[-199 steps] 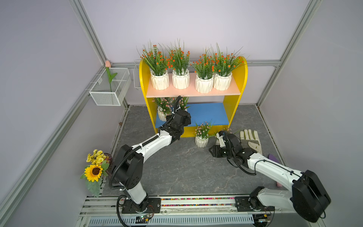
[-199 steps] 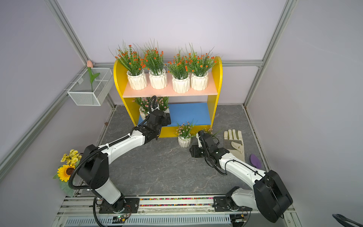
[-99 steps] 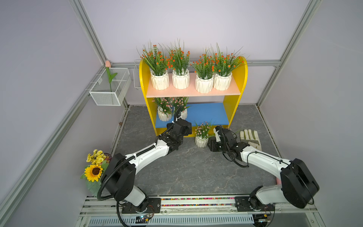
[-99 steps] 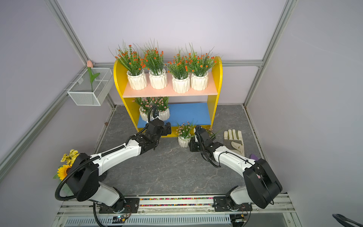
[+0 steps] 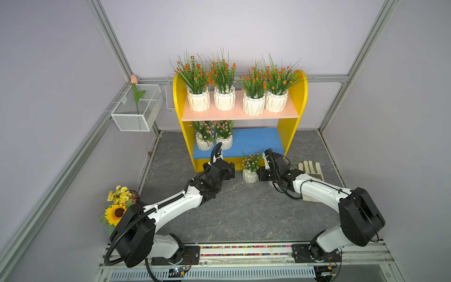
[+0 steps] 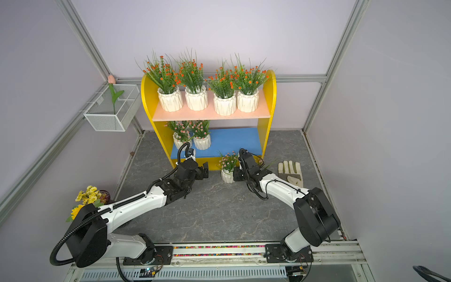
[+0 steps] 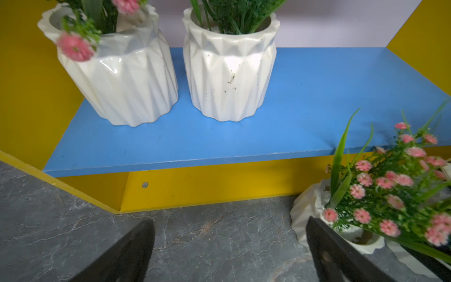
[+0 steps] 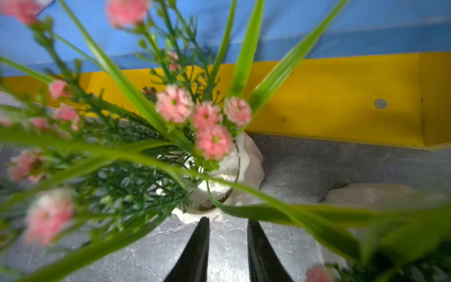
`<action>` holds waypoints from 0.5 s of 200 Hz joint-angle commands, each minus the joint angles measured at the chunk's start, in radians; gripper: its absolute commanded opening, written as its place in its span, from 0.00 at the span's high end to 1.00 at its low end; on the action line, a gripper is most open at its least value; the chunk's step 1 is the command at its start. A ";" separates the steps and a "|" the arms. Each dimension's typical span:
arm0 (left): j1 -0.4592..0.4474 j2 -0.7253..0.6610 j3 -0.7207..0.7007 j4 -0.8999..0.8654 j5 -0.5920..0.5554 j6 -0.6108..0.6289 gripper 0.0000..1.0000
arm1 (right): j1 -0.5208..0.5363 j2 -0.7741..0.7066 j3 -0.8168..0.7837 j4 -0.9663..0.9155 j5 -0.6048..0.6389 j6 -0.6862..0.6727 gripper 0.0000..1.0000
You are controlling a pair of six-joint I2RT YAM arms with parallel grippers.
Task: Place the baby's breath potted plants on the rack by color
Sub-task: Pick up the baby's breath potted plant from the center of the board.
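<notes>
Four white faceted pots of orange-flowered baby's breath (image 5: 224, 97) are standing on the salmon upper board of the yellow wooden rack (image 5: 296, 97); two pink-flowered white pots (image 5: 225, 142) are sitting on its blue lower board. Another pink-flowered pot (image 5: 250, 174) is standing on the grey marbled surface (image 5: 244, 214) just before the rack. The right arm's fingers (image 8: 197, 244) are leaving a narrow gap, tips at this pot's rim, gripping nothing. The left arm's fingers (image 7: 131, 251) are gaping wide, empty, before the rack.
</notes>
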 commanded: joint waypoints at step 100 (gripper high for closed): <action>-0.002 -0.043 -0.024 -0.001 0.002 -0.023 0.00 | -0.016 0.111 0.073 0.010 0.014 -0.006 0.74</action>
